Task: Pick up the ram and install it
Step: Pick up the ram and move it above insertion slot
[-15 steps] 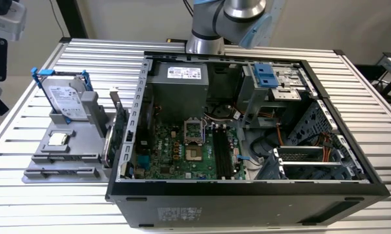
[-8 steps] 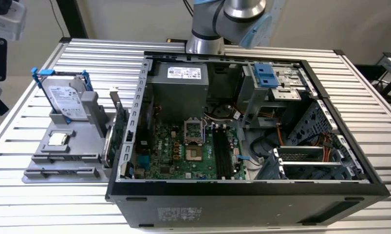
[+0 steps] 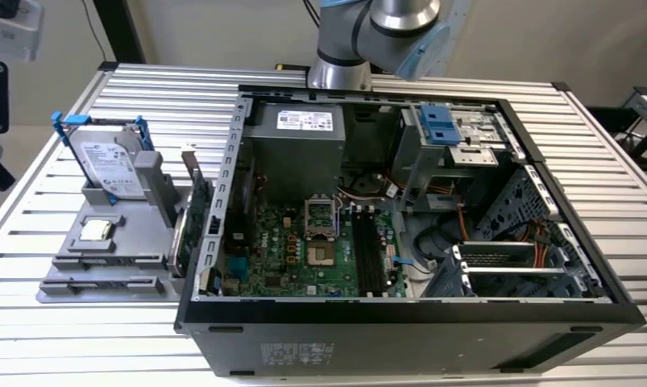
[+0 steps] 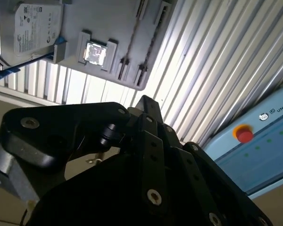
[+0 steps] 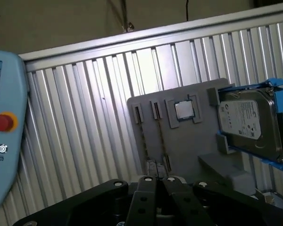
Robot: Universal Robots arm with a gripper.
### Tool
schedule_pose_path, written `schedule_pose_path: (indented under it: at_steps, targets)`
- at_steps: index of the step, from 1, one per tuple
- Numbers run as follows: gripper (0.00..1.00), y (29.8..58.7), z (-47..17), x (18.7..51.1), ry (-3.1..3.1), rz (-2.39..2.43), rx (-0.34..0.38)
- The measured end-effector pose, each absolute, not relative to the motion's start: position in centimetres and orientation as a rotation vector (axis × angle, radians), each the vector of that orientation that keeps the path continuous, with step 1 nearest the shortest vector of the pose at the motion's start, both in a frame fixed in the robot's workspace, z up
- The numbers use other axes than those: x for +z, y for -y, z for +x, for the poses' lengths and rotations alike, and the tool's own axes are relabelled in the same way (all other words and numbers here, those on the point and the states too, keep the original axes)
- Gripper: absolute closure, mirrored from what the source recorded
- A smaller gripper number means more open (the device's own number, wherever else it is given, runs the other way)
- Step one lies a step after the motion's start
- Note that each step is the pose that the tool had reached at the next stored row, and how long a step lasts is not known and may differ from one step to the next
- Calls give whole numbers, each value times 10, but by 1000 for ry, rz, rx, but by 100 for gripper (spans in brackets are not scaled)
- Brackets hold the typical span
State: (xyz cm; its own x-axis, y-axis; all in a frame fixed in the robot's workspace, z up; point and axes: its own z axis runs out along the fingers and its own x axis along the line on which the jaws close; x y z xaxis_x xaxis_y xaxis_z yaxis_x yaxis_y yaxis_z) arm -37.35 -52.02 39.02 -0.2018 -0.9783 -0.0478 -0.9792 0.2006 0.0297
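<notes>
Open room is seen above the grey fixture tray (image 3: 97, 270), bounded by an upright hard drive (image 3: 108, 165) and the computer case wall (image 3: 222, 210). The motherboard's black slots (image 3: 370, 250) are seen uncovered from above, with a drive cage (image 3: 516, 270) standing near.

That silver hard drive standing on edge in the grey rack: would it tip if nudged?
Probably not easily: the hard drive sits in a slot of the grey rack, which braces its base. Its metal casing looks rigid, likely heavy for its size.
</notes>
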Motion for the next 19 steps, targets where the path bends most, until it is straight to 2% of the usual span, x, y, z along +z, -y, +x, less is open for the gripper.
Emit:
schedule_pose_path:
  at_steps: [19]
  targets:
    - [100,519,-373,390,-2274,-2121,71]
